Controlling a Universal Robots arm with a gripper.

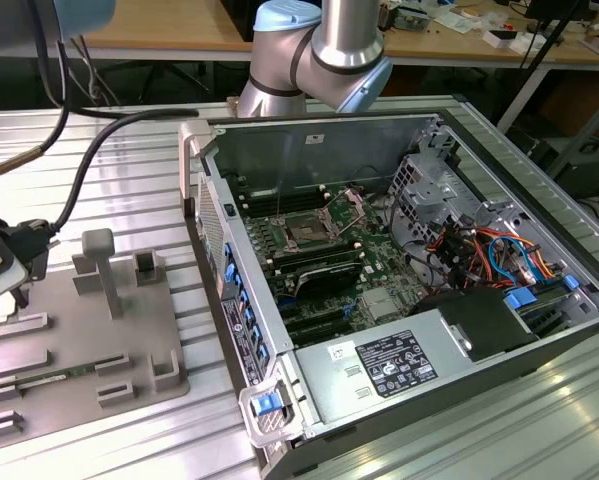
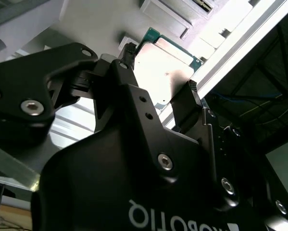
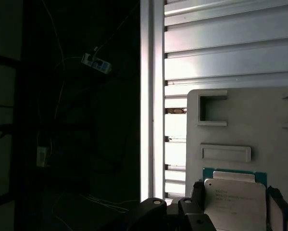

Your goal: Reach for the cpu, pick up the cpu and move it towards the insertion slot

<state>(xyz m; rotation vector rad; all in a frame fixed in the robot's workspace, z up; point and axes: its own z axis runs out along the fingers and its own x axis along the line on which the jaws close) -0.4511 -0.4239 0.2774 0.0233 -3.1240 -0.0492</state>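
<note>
Grip on the chip is the matter at the exterior view's left, where my gripper [image 2: 159,77] hangs low over the left part of the grey plate [image 1: 129,350]. In both wrist views my two black fingers [image 3: 197,190] sit against opposite edges of the chip [image 3: 235,199] and, as far as I can judge, are closed on it. Holding it by the rim means nothing presses on its shiny top. The chip is held flat, above the plate. It has lifted clear.

The raised blocks on the plate are there, I take it, to keep parts in fixed spots for picking.

Further right stands the open computer case [image 1: 204,190], laid on its side so the green board faces up. The socket [image 1: 309,230] sits toward the board's far side, its metal latch apparently swung back — open to receive — and well apart from the chip.
</note>
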